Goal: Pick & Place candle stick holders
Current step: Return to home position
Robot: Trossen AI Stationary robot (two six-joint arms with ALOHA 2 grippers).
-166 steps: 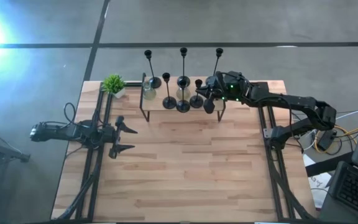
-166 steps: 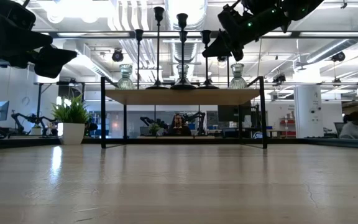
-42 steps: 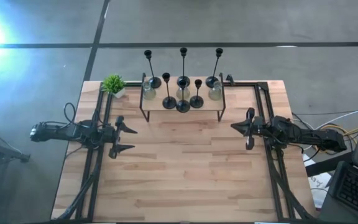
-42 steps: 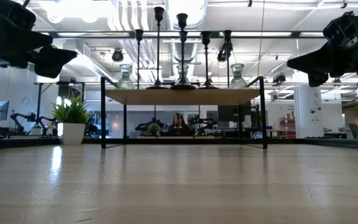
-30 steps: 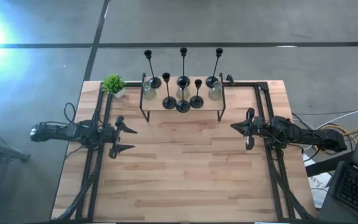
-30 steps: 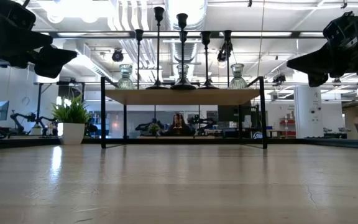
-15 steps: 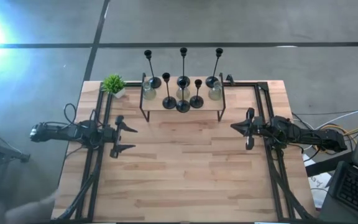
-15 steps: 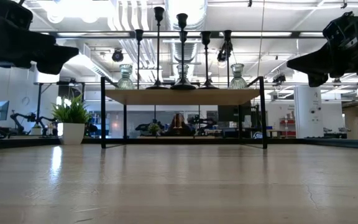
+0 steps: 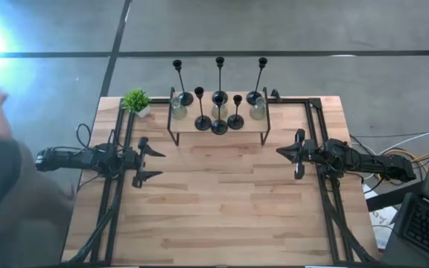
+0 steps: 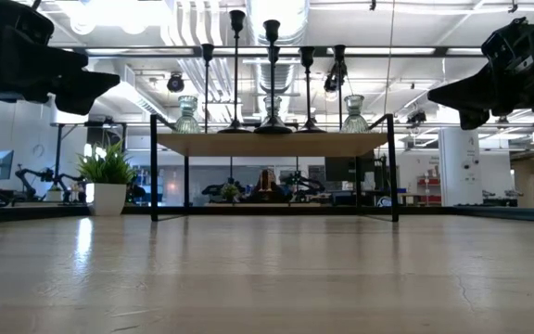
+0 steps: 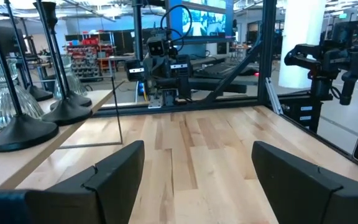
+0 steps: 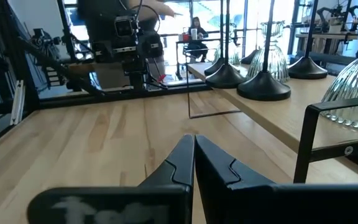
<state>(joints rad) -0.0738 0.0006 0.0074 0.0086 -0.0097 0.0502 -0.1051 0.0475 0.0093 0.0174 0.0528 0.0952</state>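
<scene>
The black candle holders [image 9: 219,128] and the glass candle holders [image 10: 186,114] all stand on the small shelf [image 10: 267,145]. The shelf sits at 12 o'clock on the table [image 9: 214,216]. A little green plant [image 9: 135,100] is at 11 o'clock, just beside the shelf. The left gripper [image 9: 149,164] hangs at 9 o'clock with its fingers spread wide and nothing in them. The right gripper [image 9: 281,152] hangs at 3 o'clock with its fingers pressed together, holding nothing. A person [image 9: 6,179] is close to the table's 9 o'clock edge.
</scene>
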